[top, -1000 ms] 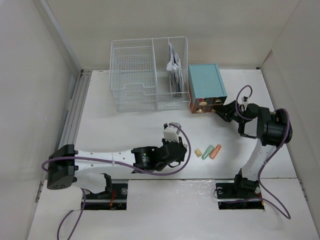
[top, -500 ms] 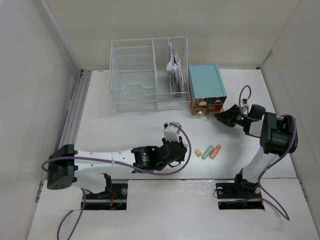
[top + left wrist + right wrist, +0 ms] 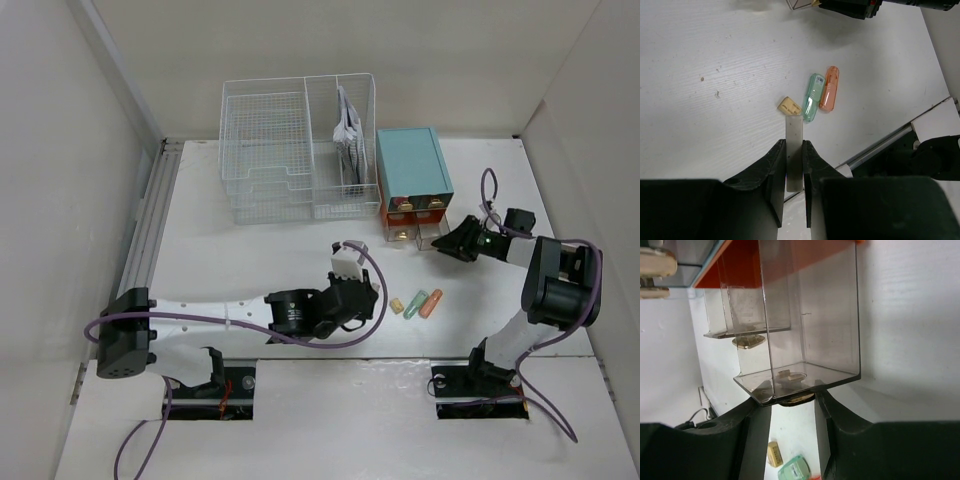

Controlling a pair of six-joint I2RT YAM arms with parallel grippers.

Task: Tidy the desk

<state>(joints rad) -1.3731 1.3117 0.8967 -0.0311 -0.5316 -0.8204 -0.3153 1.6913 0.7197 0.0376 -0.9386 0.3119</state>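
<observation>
**Drawer drawn out, small items awaiting stowage**

We judge the step in hand to be the opening of a drawer so that loose items can go inside. The right gripper (image 3: 792,412) is clenched on the brass knob (image 3: 790,399) of a clear drawer (image 3: 810,325), which stands out from the front of the teal drawer box (image 3: 413,170). The left gripper (image 3: 794,147) is clamped on a thin pale strip (image 3: 794,127); we cannot tell what that strip is. It hangs just short of the loose items, over the desk (image 3: 250,250), the white tabletop that carries everything and spans the whole working area.

Next move, in our judgement: the right arm lets go of the knob and backs clear. The left arm then carries its piece over the open drawer and drops it inside without catching the drawer's wall.

Count:
- Loose items on the desk: three, close together. One tan piece (image 3: 790,106), one green capsule (image 3: 812,97) and one orange capsule (image 3: 829,88); the last two lie side by side, touching.
- Drawer boxes: one.
- Clear drawers visibly out: two, the gripped one and a second drawer (image 3: 725,310) beside it, less far out.
- Wire rack (image 3: 270,150): one, at the far edge, just left of the box.
</observation>
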